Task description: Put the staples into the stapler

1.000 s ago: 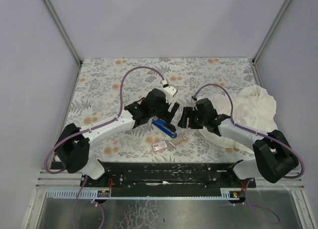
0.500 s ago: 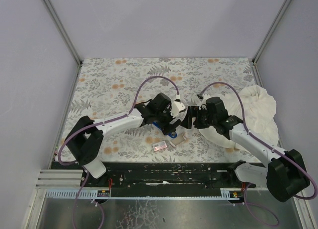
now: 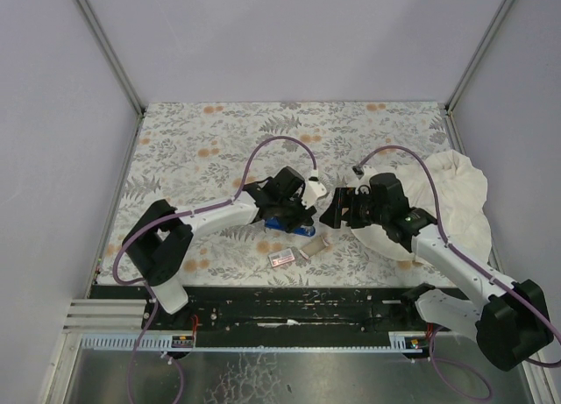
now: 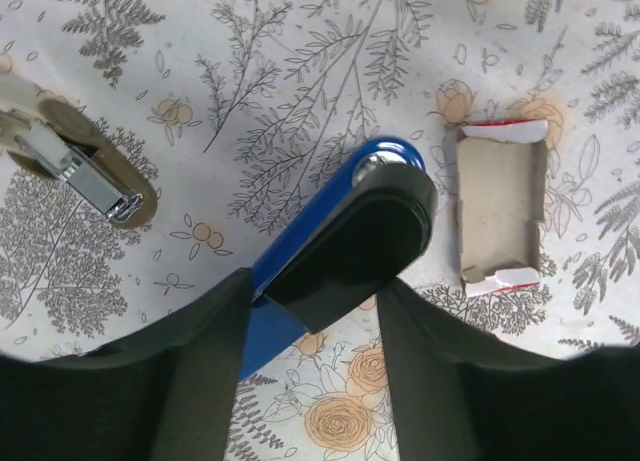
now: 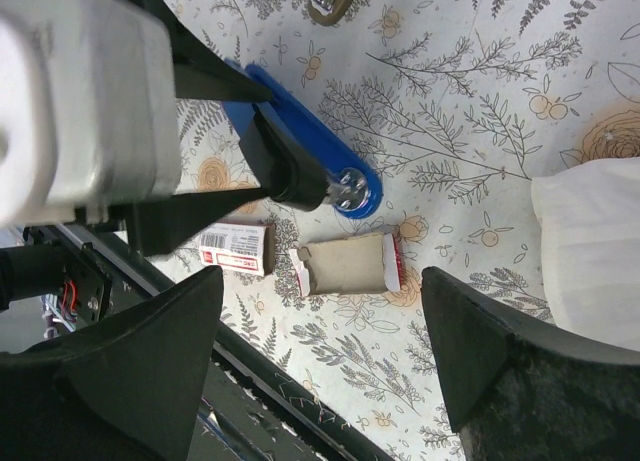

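The blue stapler point(image 4: 300, 256) with its black part lies slanted on the flowered mat. My left gripper point(image 4: 315, 311) is closing on the stapler's rear end, one finger by the blue side and the other by the black part. From above, only a bit of blue stapler point(image 3: 280, 223) shows under the left gripper point(image 3: 294, 214). The staples' white box point(image 5: 232, 249) and the empty cardboard tray point(image 5: 345, 264) lie side by side near the mat's front edge, apart from the stapler point(image 5: 305, 116). My right gripper point(image 5: 322, 281) hangs open above the tray, holding nothing.
A big white cloth point(image 3: 451, 198) lies bunched at the right edge, under the right arm. A small tan piece with a shiny metal clip point(image 4: 95, 181) rests on the mat beyond the stapler. The black base rail point(image 3: 289, 303) runs just in front of the box point(image 3: 282, 258).
The left gripper has come down over the stapler and its jaws have narrowed onto it. The right gripper has opened wider and shifted slightly right. Box and tray have not moved.
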`<state>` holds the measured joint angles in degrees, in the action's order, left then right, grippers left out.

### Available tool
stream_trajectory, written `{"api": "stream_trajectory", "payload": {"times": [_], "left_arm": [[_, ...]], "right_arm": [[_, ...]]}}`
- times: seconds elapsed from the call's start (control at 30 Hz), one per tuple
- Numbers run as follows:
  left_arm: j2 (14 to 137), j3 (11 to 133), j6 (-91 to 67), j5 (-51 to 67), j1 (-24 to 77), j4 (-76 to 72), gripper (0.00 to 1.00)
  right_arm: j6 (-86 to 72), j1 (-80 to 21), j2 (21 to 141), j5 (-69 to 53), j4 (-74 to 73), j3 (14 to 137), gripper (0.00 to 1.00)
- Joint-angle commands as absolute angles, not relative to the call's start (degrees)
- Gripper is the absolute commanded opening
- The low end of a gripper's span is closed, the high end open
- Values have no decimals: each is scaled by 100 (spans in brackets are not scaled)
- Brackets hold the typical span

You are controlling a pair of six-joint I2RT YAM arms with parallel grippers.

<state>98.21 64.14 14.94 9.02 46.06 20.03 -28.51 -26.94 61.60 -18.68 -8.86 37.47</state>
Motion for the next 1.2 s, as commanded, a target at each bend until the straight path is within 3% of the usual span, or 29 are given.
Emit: {"api": "stream_trajectory", "payload": {"times": [0.0,0.17,0.43,0.6,0.8,0.9,1.17], "left_arm": [[9805,6285,1198,306,4570,1509,45],[9828,6296,604,-527,4563,1483,32],[9551,5895,88,-596,4549,1961,61],[9434,5591,-88,-679,4536,2072,65],[9505,5465,-242,-641,4518,2275,54],[9531,5437,-271,-497,4518,2277,46],[9583,5460,-521,-25,4524,2315,11]], "right_arm": [[-2965,-2654,5911,-1869,-929,3712,86],[-3043,-2649,5746,-1657,-1008,3675,86],[-3203,-2646,5488,-1594,-901,3615,89],[-3325,-2651,5406,-1688,-747,3498,90],[-3520,-2648,5352,-1776,-554,3302,99],[-3661,-2646,5402,-1738,-491,3223,99],[-4899,-2654,5794,-1727,233,2945,99]]}}
